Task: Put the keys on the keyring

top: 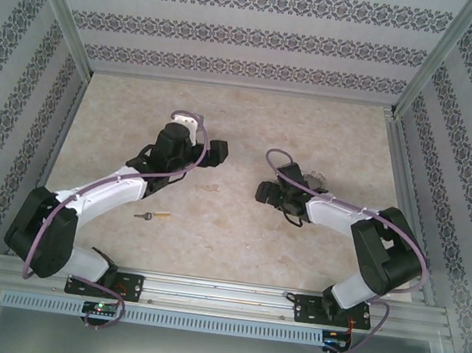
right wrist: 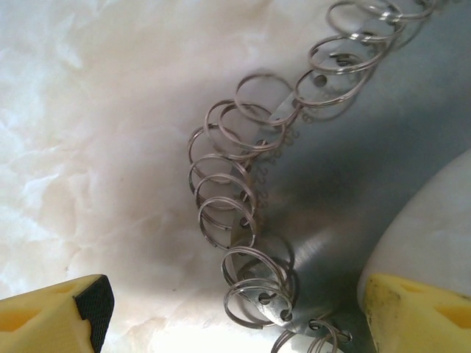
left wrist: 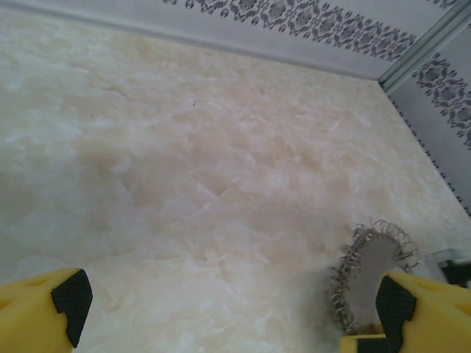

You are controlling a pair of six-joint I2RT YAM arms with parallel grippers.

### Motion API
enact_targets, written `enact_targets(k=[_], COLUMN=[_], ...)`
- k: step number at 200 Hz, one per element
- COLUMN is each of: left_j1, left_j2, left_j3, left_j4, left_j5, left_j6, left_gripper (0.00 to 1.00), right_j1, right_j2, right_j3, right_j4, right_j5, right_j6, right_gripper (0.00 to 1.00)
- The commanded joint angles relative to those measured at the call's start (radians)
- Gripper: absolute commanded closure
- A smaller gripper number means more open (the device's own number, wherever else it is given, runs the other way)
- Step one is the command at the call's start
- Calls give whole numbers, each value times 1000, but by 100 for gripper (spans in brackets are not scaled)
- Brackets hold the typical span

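Grey wire loops of the keyring [right wrist: 228, 198] lie on the worktop [right wrist: 88, 110] just under my right pincer [right wrist: 235, 316], spread and empty; my left pincer [left wrist: 232, 301] hangs spread too. I judge I'm reaching for the keyring. What looks like the key [top: 154, 215] sits well apart, by my left arm [top: 104, 190]. Next: close on that thin edge.

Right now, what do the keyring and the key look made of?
Keyring: bare grey metal, probably steel; thin wire loops glint, threaded through holes in a dull brushed plate. Key: yellow-gold shaft, brass by its look; dark head, perhaps plastic, too small to tell.
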Motion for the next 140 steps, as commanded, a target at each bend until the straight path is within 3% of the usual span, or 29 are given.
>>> enact_targets(k=[1, 70, 140], left_j1=[-9, -9, -9], left_j2=[-49, -180, -339], left_j3=[3, 3, -2], left_j4=[-37, -94, -182], left_j5=[26, 16, -35], left_j6=[-25, -22, 29], left_gripper=[0, 0, 0], right_j1=[67, 240, 315], right_j2=[49, 309, 614], right_j3=[35, 321, 724], right_j4=[-6, 9, 27], right_j5=[-18, -51, -150], right_j6=[57, 108, 165], right_gripper=[12, 12, 14])
